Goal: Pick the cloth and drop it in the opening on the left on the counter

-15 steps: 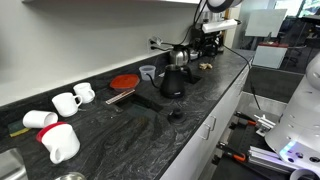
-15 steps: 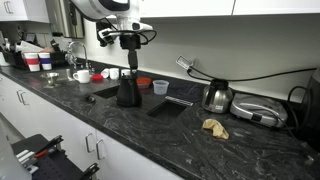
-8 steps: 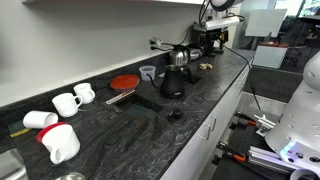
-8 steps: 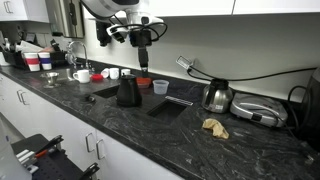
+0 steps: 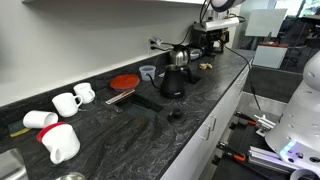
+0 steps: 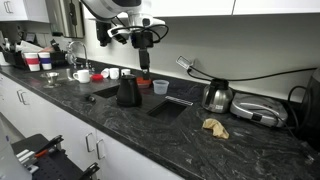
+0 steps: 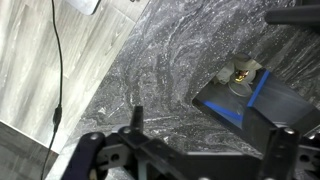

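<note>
A tan crumpled cloth (image 6: 213, 126) lies on the dark marbled counter (image 6: 120, 125), right of the arm; it shows small in an exterior view (image 5: 205, 64). My gripper (image 6: 143, 58) hangs in the air above the counter, well left of the cloth, open and empty. In the wrist view the open fingers (image 7: 210, 125) frame bare counter and a rectangular opening with blue edges (image 7: 228, 100). Two dark rectangular openings are cut in the counter (image 6: 163, 105) (image 6: 105, 92).
A black jug-like thing (image 6: 127, 92) stands between the openings, just below-left of the gripper. A steel kettle (image 6: 217, 96) and a flat appliance (image 6: 256, 112) stand at the back. White mugs (image 5: 70, 100), a red plate (image 5: 123, 81) and a cup (image 6: 160, 87) sit along the wall.
The gripper shifted right from above the black jug-like thing a second ago. It has kept moving over the last half second. The cloth has not moved.
</note>
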`<state>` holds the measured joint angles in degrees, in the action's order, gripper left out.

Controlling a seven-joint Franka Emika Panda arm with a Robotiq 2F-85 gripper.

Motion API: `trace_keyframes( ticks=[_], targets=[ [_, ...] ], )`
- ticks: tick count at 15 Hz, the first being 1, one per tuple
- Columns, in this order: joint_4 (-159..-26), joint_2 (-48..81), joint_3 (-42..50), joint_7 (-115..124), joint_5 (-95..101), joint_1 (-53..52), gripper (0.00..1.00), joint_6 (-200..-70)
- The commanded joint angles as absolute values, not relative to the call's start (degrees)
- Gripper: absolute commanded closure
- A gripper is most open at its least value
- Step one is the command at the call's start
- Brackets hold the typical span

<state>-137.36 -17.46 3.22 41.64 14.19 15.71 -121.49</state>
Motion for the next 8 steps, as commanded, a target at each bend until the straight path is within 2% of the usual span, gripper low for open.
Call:
trace_keyframes(
  ticks=[1,8],
  targets=[
    [-133.4,-11.4,5.8,48.1,12.8,17.4,0.0,-124.1],
    [-123.4,5.8,13.3,64.0,11.0,17.5,0.0,-133.8]
  ],
)
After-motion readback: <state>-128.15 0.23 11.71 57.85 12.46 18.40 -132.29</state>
